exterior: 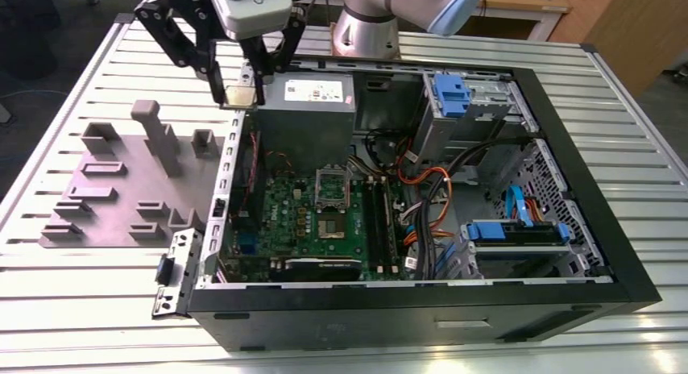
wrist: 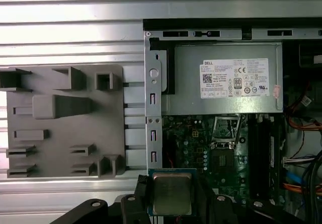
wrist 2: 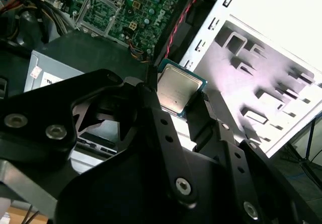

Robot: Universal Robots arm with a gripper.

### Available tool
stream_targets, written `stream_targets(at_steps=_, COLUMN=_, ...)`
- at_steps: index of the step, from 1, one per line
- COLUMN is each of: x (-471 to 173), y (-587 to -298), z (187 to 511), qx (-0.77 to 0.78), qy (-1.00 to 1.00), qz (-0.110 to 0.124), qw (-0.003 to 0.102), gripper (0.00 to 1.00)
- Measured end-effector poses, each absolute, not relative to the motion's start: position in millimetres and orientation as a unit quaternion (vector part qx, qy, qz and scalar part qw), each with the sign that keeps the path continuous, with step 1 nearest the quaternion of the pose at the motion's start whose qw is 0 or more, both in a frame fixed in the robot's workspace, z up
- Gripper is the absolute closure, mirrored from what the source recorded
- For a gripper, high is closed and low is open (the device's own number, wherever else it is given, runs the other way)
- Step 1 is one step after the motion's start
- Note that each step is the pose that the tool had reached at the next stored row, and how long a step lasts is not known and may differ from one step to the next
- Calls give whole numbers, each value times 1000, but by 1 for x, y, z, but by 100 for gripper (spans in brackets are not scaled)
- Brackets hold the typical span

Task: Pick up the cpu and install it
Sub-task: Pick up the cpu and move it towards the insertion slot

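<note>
The cpu [exterior: 238, 96], a small flat square chip with a silver-grey top, hangs in the air between my black fingers, above the far left corner of the open computer case [exterior: 581, 253]. My gripper [exterior: 238, 94] is shut on it. In both wrist views the chip [wrist 2: 176, 89] [wrist: 171, 192] sits clamped between the fingertips. The open socket [exterior: 330, 222] [wrist: 224, 161] lies on the green motherboard [exterior: 290, 221] inside the case, well away from the chip. Its metal frame [wrist: 225, 129] [wrist 2: 101, 10] stands raised.
A grey-purple moulded plate [exterior: 118, 189] [wrist: 60, 121] with upright blocks lies on the slatted table [exterior: 76, 293] at the exterior view's left of the case. Inside the case are a grey power supply [exterior: 306, 108], drive cages with blue tabs [exterior: 457, 96], and orange and red cables [exterior: 430, 189].
</note>
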State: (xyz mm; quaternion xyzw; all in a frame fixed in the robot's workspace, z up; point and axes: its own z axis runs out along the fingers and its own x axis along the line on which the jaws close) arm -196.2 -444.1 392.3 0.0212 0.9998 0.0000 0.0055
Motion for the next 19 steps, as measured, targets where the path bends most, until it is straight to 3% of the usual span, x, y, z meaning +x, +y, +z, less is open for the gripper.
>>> stream_targets(at_steps=19, x=-157, y=-451, z=391, qx=21, qy=1000, qz=0, qw=6, gripper=53)
